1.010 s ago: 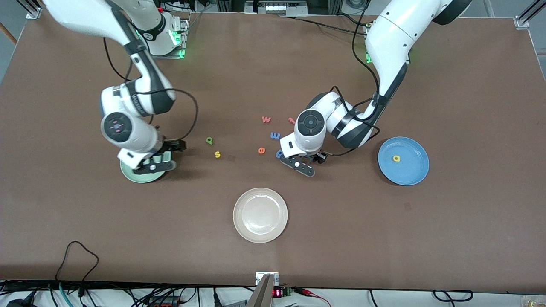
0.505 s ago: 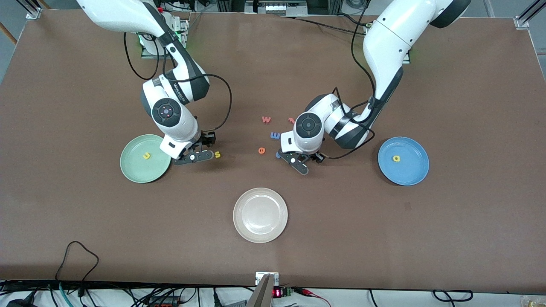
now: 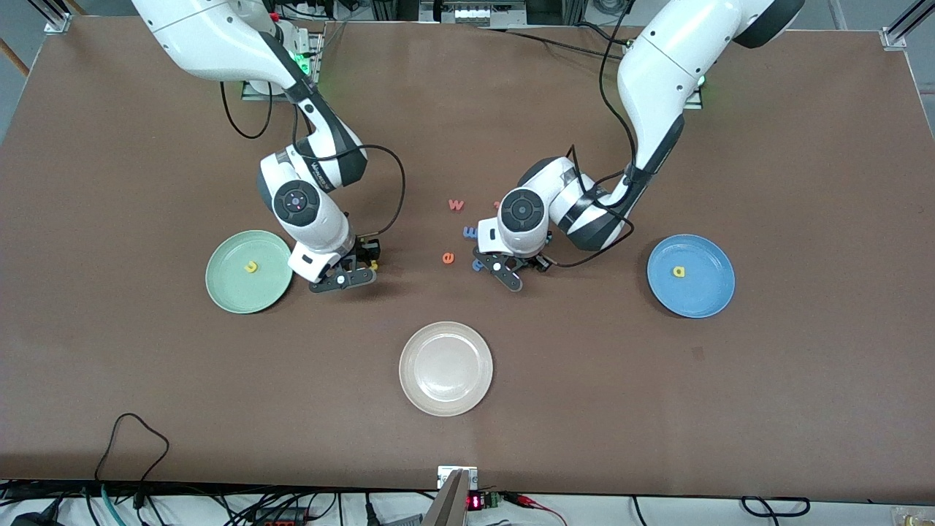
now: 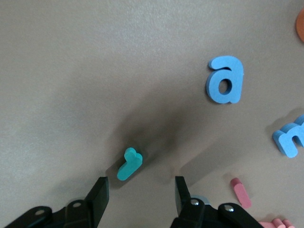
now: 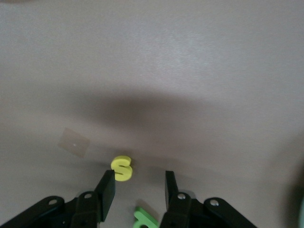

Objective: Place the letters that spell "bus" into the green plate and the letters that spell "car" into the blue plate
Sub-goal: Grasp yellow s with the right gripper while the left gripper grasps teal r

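Brown tabletop carried three round rimmed plates: a pale mint-green plate [image 3: 228, 288] toward the right arm's end, a sky-blue plate [image 3: 703, 299] toward the left arm's end, and an off-white plate [image 3: 445, 400] between them, nearer the front camera. A tiny yellow foam "u" [image 3: 251, 267] lay in the green plate and a yellow foam "a" [image 3: 678, 272] in the blue one, so each word looked one letter along.

The right pincer [image 5: 137, 183] hung low just beside the green plate, its fingers apart. The yellow foam "s" [image 5: 122, 169] lay on the tabletop just ahead of one fingertip rather than squarely in the gap, so the aim probably needed a small correction. The green foam "b" [image 5: 145, 219] lay close under the pincer.

The left pincer [image 4: 140, 190] was low over the loose cluster, fingers apart and clamped on nothing. The teal foam "r" [image 4: 129, 164] lay just ahead of the gap, evidently its target for the blue plate. A blue foam letter [image 4: 225, 80] and an orange "e" [image 3: 448, 257] lay nearby. No teal "c" could be seen.
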Available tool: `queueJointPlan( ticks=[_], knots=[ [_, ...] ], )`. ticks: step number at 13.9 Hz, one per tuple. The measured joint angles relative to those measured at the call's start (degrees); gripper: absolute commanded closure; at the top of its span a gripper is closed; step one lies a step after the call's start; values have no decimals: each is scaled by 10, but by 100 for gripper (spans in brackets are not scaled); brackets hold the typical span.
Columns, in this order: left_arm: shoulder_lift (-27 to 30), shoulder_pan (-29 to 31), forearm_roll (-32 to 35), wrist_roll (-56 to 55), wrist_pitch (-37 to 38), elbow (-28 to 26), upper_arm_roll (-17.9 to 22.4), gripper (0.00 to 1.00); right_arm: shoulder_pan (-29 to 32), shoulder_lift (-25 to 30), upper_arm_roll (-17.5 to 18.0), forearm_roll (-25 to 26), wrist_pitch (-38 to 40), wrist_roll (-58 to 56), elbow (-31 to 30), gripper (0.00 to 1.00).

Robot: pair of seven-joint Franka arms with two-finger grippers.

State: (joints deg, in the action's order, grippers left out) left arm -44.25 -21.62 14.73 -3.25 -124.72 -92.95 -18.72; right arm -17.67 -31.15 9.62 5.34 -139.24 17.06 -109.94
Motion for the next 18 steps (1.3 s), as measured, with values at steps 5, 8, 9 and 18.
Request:
queueJointPlan(
  ticks=[5, 8, 9, 18],
  knots=[
    [0, 4, 0, 18, -10, 0, 0, 36, -13, -18, 0, 0, -16, 8, 1, 57],
    [-1, 4, 0, 24, -14, 0, 0, 36, -13, -25, 0, 0, -21, 8, 2, 57],
    [-2, 4, 0, 26, -20, 0, 0, 36, -13, -27, 0, 0, -25, 8, 2, 57],
    [-4, 6, 3, 38, -33, 1, 2, 82, -14, -38, 0, 0, -44, 8, 4, 73]
  ],
)
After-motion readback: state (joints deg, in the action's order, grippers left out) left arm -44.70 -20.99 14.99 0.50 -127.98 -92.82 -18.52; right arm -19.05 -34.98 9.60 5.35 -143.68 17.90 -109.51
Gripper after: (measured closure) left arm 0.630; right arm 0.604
